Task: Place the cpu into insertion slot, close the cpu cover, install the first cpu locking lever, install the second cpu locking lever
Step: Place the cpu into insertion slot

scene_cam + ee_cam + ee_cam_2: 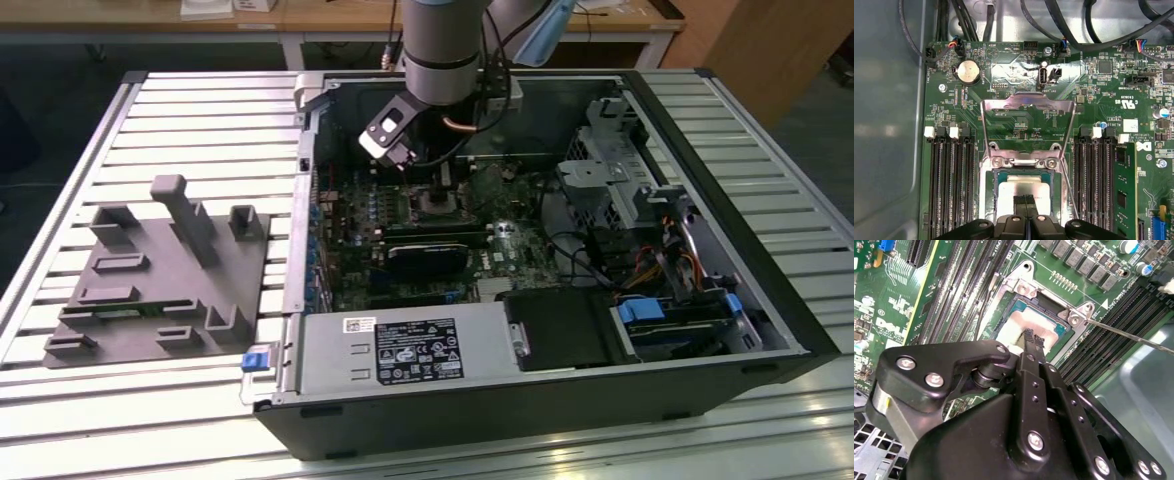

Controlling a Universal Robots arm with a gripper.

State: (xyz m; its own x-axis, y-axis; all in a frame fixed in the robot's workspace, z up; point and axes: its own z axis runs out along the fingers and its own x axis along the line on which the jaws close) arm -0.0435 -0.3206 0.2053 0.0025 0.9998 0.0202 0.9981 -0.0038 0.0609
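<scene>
Jaws pinched together, holding nothing, tips touching the cpu [1010, 192] seated in the insertion slot [989, 192]; placing looks finished, cpu cover [1028, 103] upright, unclosed.

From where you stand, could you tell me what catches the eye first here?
The gripper, jaws shut, sits at the silvery cpu lying in the insertion slot mid-board. Beside it, the cpu cover stands swung open. In the exterior view, the arm reaches down into the open computer case.

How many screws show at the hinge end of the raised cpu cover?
2: one screw and a second screw, side by side between the cpu cover and the cpu. The gripper may hide others.
</scene>
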